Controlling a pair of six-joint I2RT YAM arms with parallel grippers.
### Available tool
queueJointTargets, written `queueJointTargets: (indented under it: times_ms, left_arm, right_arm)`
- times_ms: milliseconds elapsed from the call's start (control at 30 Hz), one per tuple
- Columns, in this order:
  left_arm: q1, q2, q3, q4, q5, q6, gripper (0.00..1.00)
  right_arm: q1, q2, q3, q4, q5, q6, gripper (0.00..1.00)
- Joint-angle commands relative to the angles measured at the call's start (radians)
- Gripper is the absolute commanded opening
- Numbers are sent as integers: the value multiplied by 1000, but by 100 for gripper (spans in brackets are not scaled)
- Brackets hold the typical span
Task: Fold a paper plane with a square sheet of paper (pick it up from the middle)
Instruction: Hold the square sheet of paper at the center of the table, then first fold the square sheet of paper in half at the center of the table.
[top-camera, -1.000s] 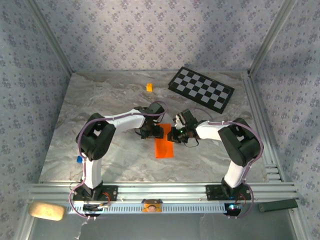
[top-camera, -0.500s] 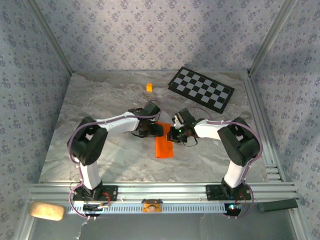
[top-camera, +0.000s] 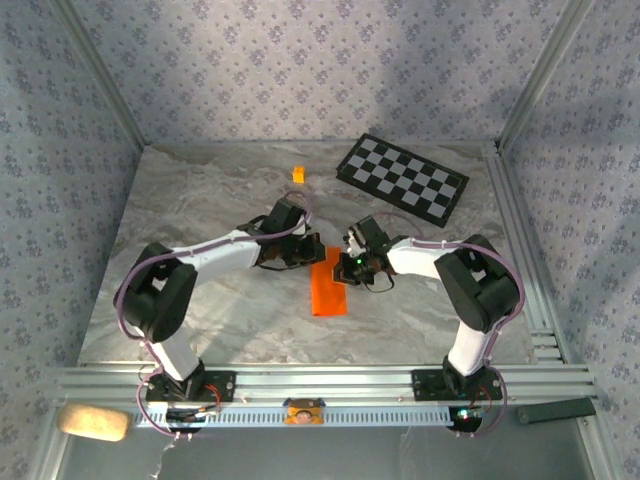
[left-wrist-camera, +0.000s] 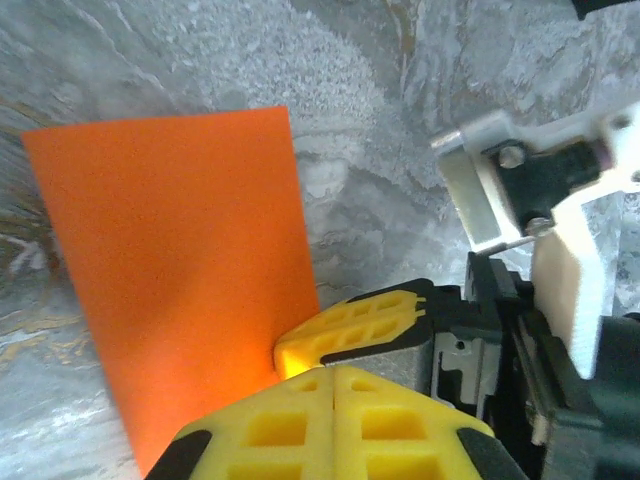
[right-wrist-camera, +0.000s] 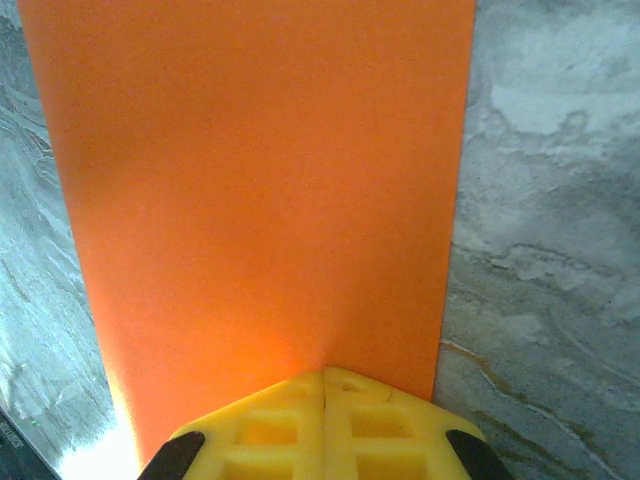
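The square sheet of paper (top-camera: 329, 283) lies flat on the table (top-camera: 200, 200) as a folded orange strip. It stretches ahead of the closed left gripper (left-wrist-camera: 333, 374) and of the right gripper (right-wrist-camera: 323, 376), whose fingers are also pressed together at its edge.

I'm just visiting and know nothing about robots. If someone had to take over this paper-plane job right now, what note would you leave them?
Left hand: shut, tips over the far end of the orange sheet. It does not pinch the sheet, but I cannot tell whether it presses on it.
Right hand: shut, tips at the middle of the sheet's right edge, close beside the left one.
Sheet: lies flat on the table between the two arms. It is a narrow rectangle, so it looks folded in half.
Done: apparently the first lengthwise fold.
Left: the pointed nose and the wings. No point shows yet.
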Motion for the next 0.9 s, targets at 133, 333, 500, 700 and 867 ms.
queueJointTargets:
  times_ms: [133, 333, 500, 700, 867]
  left_arm:
    - [10, 74, -34, 39, 40, 3, 0]
    - [10, 89, -73, 35, 5, 33, 0]
    - [13, 97, -127, 59, -39, 98, 0]
    - [18, 128, -162, 95, -47, 150, 0]
    - [21, 93, -136, 48, -39, 142, 0]
  right_arm:
    - [6, 83, -45, -143, 155, 0, 0]
    - [7, 88, -45, -144, 158, 0, 0]
    - [13, 94, -45, -142, 159, 3, 0]
    - [19, 97, -41, -154, 179, 13, 0]
    - [20, 91, -43, -156, 183, 16, 0]
